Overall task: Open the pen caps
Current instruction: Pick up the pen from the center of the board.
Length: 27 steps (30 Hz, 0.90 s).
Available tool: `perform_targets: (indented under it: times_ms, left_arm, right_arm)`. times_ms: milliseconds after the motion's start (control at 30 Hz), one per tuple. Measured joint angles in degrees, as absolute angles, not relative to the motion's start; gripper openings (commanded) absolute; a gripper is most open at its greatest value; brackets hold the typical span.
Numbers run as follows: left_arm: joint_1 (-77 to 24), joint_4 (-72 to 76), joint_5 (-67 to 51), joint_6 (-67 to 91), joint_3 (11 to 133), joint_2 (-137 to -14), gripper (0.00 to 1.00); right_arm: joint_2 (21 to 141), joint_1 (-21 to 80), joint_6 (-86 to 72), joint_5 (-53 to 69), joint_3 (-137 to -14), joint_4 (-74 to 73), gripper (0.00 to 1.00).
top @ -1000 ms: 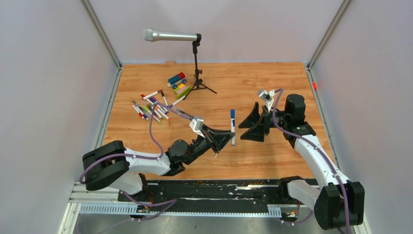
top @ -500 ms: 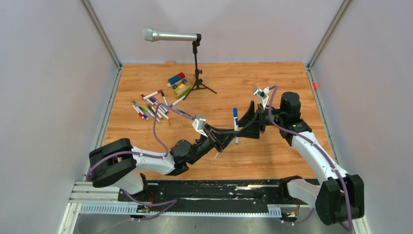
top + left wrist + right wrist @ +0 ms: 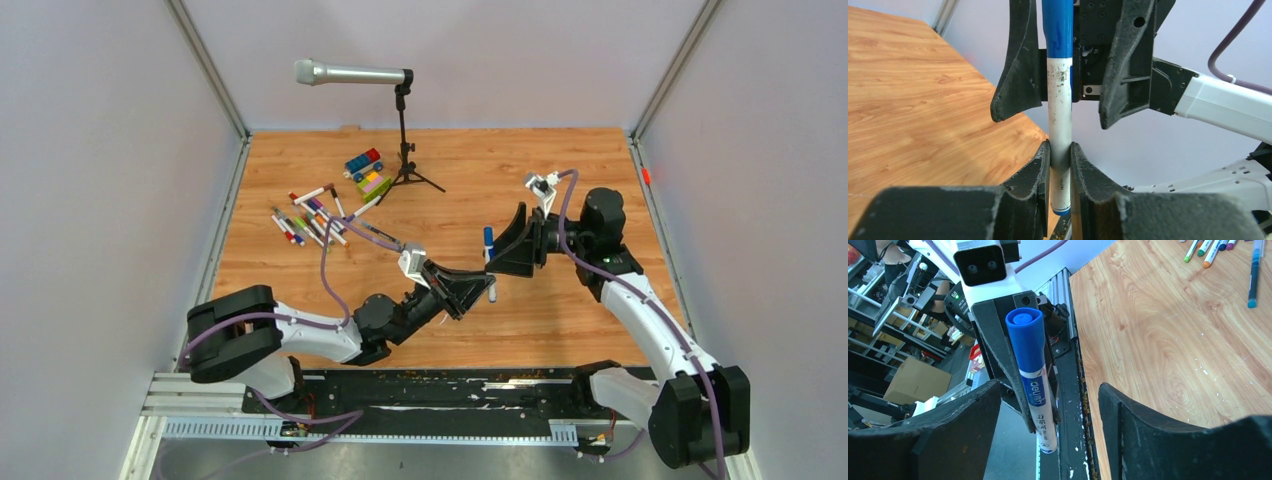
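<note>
Where the arms meet: just right of centre in the overhead view, raised above the wooden table (image 3: 560,180).
Left gripper (image 3: 1060,160): comes in from the lower left of the overhead view; its two fingers are pressed tight on the white barrel of a marker pen (image 3: 1060,100), near the barrel's lower end.
Marker pen: upright in the left wrist view, running from bottom centre to the top edge, clear of the table; a short stub with a blue tip pokes out below the clamping fingers.
Blue cap (image 3: 1025,335): seated on the pen's upper end; in the right wrist view it points toward the camera, left of centre.
Right gripper (image 3: 1049,386): reaches in from the right of the overhead view; jaws spread wide, one finger on each side of the cap. In the left wrist view the finger on the frame's left lies just beside the cap, contact impossible to judge; the other finger stands apart from it.
Other pens (image 3: 312,222): loose heap on the table, left of centre in the overhead view, well apart from both grippers; coloured ends show, too small to judge each cap.
Toy blocks (image 3: 366,172): just up and right of the heap.
Microphone (image 3: 350,73): silver, lying level on a black stand (image 3: 404,140), upper centre of the overhead view.
</note>
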State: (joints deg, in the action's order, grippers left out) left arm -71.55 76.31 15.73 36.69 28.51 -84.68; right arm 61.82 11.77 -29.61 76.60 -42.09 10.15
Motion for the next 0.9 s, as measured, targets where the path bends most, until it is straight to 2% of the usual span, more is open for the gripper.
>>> perform_targets:
  times_ms: [133, 233, 400, 500, 533, 600, 767, 900]
  left_arm:
    - [-72.23, 77.28, 16.53, 36.69, 28.51, -84.77, 0.0]
    - [-72.29, 77.41, 17.04, 36.69, 28.51, -84.77, 0.01]
    - [-72.4, 77.41, 17.74, 36.73, 28.51, -84.88, 0.03]
    - [-72.47, 77.41, 18.35, 36.77, 28.51, -84.88, 0.07]
    - [-72.51, 77.3, 18.52, 36.77, 28.51, -84.88, 0.1]
    - [-72.62, 77.3, 18.74, 37.32, 28.49, -84.88, 0.23]
    - [-72.66, 76.88, 18.65, 38.33, 28.42, -84.86, 0.66]
    - [-72.73, 75.13, 17.32, 37.71, 25.36, -81.45, 0.93]
  right_arm:
    - [61.71, 11.77, -31.62, 76.05, -42.02, 11.81, 0.57]
    - [61.45, 11.81, -32.8, 75.68, -41.63, 13.19, 0.36]
    - [60.53, 12.36, -34.0, 75.42, -40.05, 14.68, 0.33]
    - [60.51, 13.15, -34.04, 75.35, -39.38, 15.05, 0.14]
    - [60.51, 13.37, -34.0, 75.42, -39.27, 15.05, 0.07]
    - [60.51, 13.54, -33.47, 75.24, -39.2, 15.38, 0.0]
    - [60.42, 13.72, -30.37, 75.55, -39.35, 13.43, 0.0]
    - [60.18, 13.26, -20.1, 77.06, -41.23, 4.1, 0.0]
